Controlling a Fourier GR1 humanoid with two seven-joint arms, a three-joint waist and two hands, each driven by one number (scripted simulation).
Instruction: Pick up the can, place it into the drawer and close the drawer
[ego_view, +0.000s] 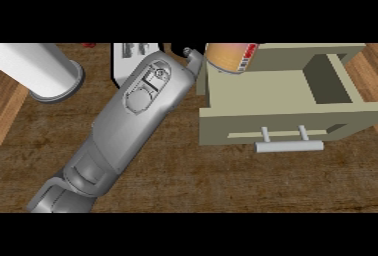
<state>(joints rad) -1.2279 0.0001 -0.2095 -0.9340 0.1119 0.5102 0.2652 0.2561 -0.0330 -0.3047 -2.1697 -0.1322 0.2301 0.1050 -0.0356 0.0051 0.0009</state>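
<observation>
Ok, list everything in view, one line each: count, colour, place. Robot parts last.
Wooden counter top: one, brown, fills the view.
Beige drawer unit with an open drawer: one, at the right, grey bar handle on its front.
Orange and red cylindrical can: one, at the top edge, over the drawer unit's left corner.
White cylinder: one, upper left on the counter.
White panel with dark marks: one, at the top, partly behind the arm.
Small red thing: one, top left edge, too small to tell.
Grey forearm: one, running from lower left up to the can.
Black hand: barely shows beside the can; which hand cannot be told.
</observation>
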